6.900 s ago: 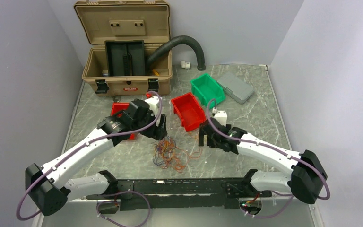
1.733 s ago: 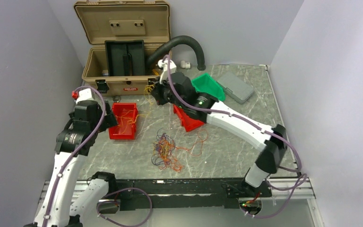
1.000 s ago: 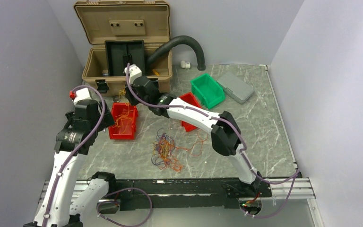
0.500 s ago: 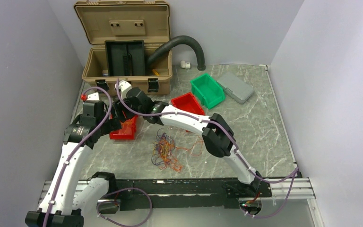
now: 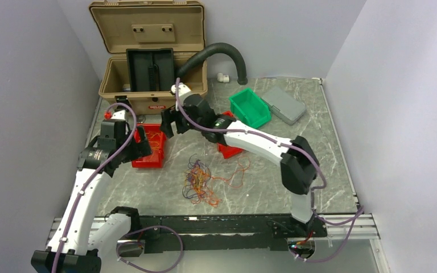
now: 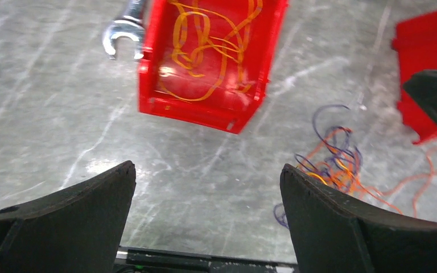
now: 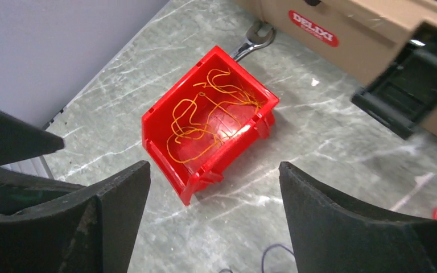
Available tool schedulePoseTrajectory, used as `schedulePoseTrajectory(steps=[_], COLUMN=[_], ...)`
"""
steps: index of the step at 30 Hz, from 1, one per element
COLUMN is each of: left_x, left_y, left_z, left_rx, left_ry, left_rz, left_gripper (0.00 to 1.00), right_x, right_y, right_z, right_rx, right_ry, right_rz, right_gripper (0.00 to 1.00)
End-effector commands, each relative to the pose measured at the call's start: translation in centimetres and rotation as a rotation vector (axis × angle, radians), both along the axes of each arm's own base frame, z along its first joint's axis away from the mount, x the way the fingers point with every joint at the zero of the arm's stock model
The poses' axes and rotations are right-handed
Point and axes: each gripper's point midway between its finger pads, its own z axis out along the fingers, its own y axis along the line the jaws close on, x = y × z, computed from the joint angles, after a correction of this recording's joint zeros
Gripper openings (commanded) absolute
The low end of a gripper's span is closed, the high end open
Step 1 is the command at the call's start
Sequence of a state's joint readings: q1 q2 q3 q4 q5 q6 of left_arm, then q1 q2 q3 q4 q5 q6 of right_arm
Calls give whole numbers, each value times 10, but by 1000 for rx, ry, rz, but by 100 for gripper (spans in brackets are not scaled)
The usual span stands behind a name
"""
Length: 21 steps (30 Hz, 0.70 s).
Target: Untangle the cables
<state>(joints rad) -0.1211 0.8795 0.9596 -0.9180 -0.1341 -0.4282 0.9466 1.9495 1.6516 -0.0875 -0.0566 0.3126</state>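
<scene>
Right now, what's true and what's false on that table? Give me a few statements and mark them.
1. The left red bin holds orange wires. True.
2. The right gripper grips a wire. False: the right gripper is open and empty.
3. A wire tangle lies on the table. True.
4. The toolbox is shut. False: its lid stands open.
5. The wrench lies inside the bin. False: it lies on the table, outside the bin, at one end.

Setting was a robotics lab cell: grey walls (image 5: 34, 85) enclosed a table (image 5: 318, 145); tan toolbox (image 5: 148, 25) stood upper left.
</scene>
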Motion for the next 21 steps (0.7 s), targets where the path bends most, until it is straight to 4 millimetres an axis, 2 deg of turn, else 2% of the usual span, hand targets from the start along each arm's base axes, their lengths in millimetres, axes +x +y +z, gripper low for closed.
schedulePoseTrajectory(steps=[1, 6, 7, 15, 21], left_x=[9, 6, 5, -1, 1], left_y=[-42, -68, -74, -130, -159], left_z=[28, 24, 23, 11, 6], left_rx=[-152, -262, -277, -262, -275], left_ry=[-110, -122, -117, -41, -14], left_rz=[-205, -302, -323, -446, -493], left_gripper=[99, 99, 99, 99, 99], right_x=[-6, -19, -24, -48, -67], right_y=[-31, -85, -98, -182, -224], right_z=[34, 21, 12, 7, -11], right_rx=[38, 2, -10, -21, 21], right_ry=[-49, -18, -2, 35, 70], right_rz=[-55, -151, -170, -377, -467], right_gripper=[88, 93, 93, 92, 91])
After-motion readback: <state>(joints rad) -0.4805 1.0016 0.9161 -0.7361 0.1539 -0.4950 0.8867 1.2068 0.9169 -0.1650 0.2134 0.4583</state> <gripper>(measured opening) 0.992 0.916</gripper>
